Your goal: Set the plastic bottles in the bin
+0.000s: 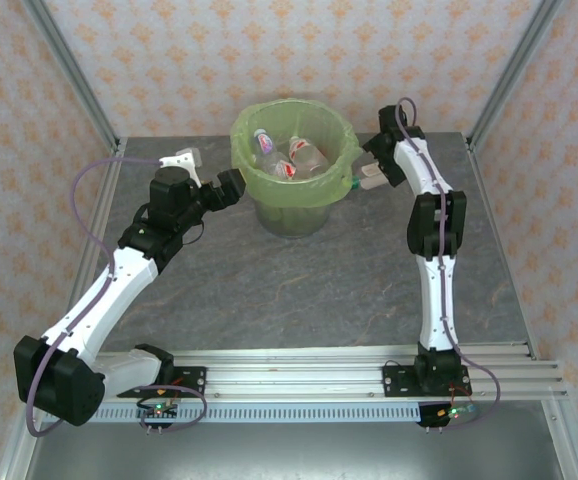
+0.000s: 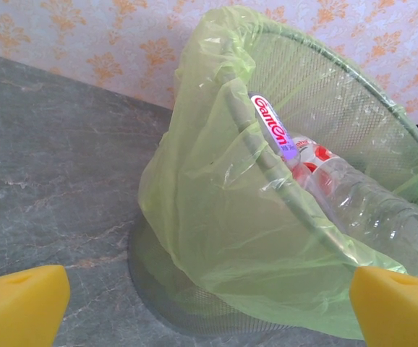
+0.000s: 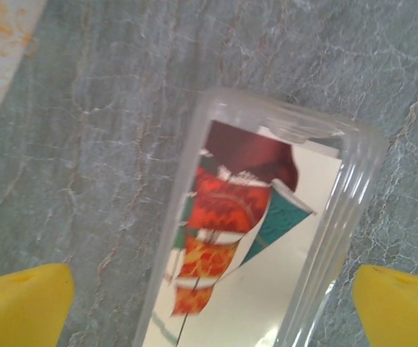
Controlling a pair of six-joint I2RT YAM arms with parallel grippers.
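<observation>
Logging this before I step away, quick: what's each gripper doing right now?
Left gripper: open, holding nothing, facing the bin.
Right gripper: open, a clear plastic bottle between its fingers, not clamped.

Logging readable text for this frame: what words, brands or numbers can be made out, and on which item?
"GanOn" (first letter unsure): red letters on the white and purple label of the leaning bottle inside the bin.
Clear bottle in the right wrist view: its label shows red and teal artwork, no legible words.
Binned bottles in the top view: labels too small to read.
</observation>
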